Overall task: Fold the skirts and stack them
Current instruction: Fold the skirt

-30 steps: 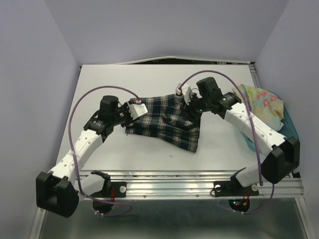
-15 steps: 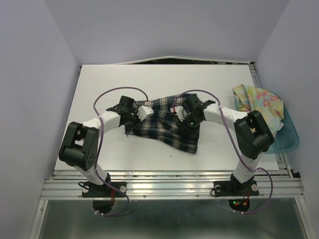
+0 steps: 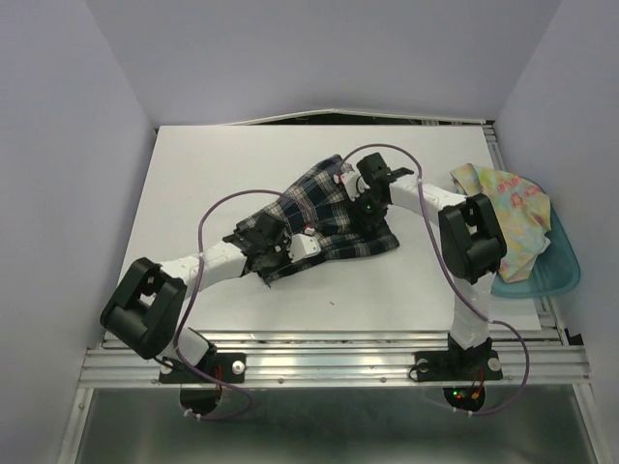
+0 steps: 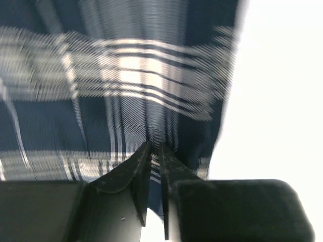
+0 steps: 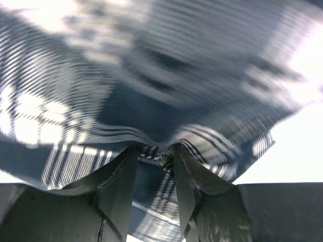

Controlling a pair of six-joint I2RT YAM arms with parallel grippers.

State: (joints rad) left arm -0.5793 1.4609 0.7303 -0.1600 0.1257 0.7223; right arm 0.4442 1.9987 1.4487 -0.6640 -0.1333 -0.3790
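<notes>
The dark plaid skirt (image 3: 329,217) lies stretched on the white table between my two grippers, running from near left to far right. My left gripper (image 3: 274,253) is shut on its near-left edge; the left wrist view shows the plaid cloth (image 4: 126,91) pinched between the jaws. My right gripper (image 3: 360,198) is shut on the skirt's far-right part; the right wrist view shows bunched plaid cloth (image 5: 151,101) between the jaws. The pastel flower-print skirt (image 3: 508,208) lies crumpled at the right, over the bin.
A translucent teal bin (image 3: 546,271) sits at the table's right edge under the pastel skirt. The white table (image 3: 213,174) stretches left and back of the skirt. Purple cables loop above both arms.
Both arms have swung with the plaid skirt: the left gripper moved nearer and rightward, the right gripper moved farther back. The skirt now lies diagonally and is more stretched out.
</notes>
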